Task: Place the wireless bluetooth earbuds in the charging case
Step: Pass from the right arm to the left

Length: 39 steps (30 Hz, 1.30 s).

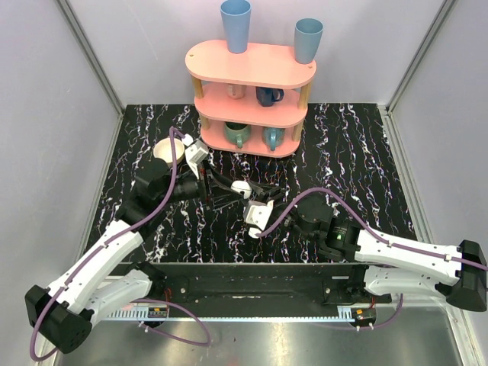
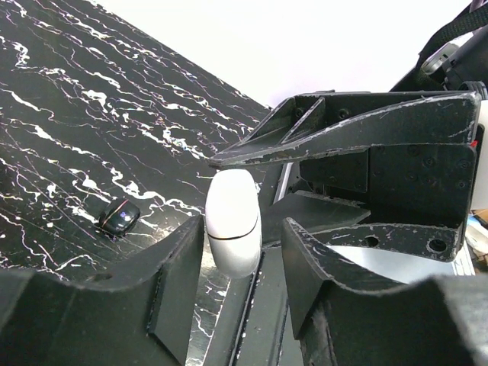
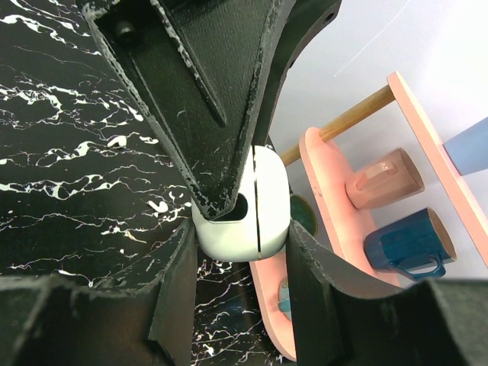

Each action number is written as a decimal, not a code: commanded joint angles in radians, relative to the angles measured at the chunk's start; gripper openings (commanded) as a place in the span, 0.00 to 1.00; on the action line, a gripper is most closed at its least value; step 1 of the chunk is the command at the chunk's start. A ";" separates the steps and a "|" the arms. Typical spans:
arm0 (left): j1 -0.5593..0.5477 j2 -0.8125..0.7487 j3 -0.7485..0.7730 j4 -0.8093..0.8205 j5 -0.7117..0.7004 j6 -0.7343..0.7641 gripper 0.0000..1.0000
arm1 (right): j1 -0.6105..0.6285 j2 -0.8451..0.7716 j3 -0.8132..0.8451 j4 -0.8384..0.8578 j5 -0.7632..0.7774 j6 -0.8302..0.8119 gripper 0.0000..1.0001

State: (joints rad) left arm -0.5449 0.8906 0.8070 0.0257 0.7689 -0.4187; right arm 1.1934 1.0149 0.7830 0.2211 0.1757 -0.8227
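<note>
The black marbled desk (image 1: 366,152) fills my overhead view, with the pink shelf (image 1: 252,69) of cups at its far edge. Both arms reach to the middle and meet at one spot. My right pincer (image 3: 242,236) is pinching the charging case (image 3: 263,202) by its two sides, and it looks to be held off the desk. My left pincer (image 2: 245,236) brackets the same case. One jaw is against it and the other shows a sliver of gap, so I cannot tell whether it has a real bite.

The lid seam reads as shut. One dark earbud (image 2: 120,216) lies on the desk well off to the side, and I see no second one.

I judge this is the handover of the case from right to left. Next, the left needs purchase on the whole case so the right can let go and back away. Then I fetch the earbud.
</note>
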 commanded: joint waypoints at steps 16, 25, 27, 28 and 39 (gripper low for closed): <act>-0.009 0.008 0.000 0.071 -0.020 -0.011 0.24 | 0.020 -0.019 0.007 0.070 0.018 -0.006 0.28; -0.016 -0.007 -0.017 0.063 -0.032 0.023 0.00 | 0.023 -0.030 -0.010 0.110 0.028 0.002 0.61; -0.021 -0.024 -0.035 0.063 -0.066 0.053 0.00 | 0.023 -0.036 -0.011 0.132 0.051 0.010 0.73; -0.021 -0.050 -0.045 0.063 -0.112 0.066 0.00 | 0.025 -0.038 -0.010 0.139 0.067 0.017 0.77; -0.024 -0.346 -0.351 0.446 -0.355 0.212 0.00 | 0.021 -0.046 0.223 -0.075 0.352 0.526 0.95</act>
State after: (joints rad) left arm -0.5648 0.6041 0.5224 0.2264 0.5179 -0.2897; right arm 1.2110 0.9794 0.8307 0.2611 0.3672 -0.5888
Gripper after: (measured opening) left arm 0.332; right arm 0.940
